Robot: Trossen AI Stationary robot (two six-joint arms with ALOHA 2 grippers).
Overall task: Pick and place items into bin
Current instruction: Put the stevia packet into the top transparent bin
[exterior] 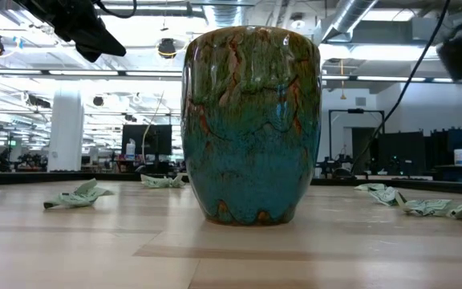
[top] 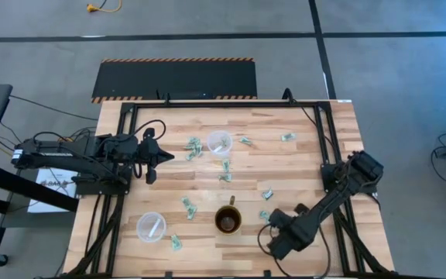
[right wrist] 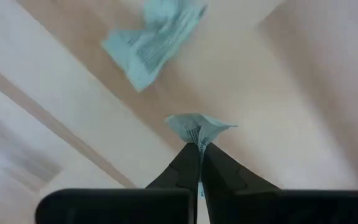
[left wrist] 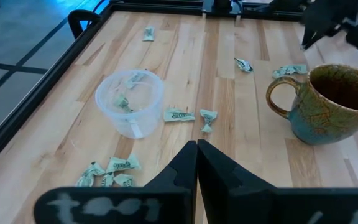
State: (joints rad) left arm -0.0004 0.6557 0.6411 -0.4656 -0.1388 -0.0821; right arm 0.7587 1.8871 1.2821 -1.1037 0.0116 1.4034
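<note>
Wooden table [top: 300, 159], wrappers scattered around mug [top: 228, 220]. Right gripper [right wrist: 200, 148] beside mug, closed on wrapper [right wrist: 199, 129] by thin edge; may slip out during lift. Left gripper [left wrist: 197, 149] closed, empty.

Bench [top: 300, 178] showing pale blond wood in narrow planks. Wrapper pieces [left wrist: 179, 115] showing pale green and white. Mug [exterior: 251, 124] showing mottled green over speckled teal, with rust-brown veining. Tubs [left wrist: 129, 102] showing clear plastic. Floor mat [top: 175, 78] showing black, edged with orange-and-black stripes.
</note>
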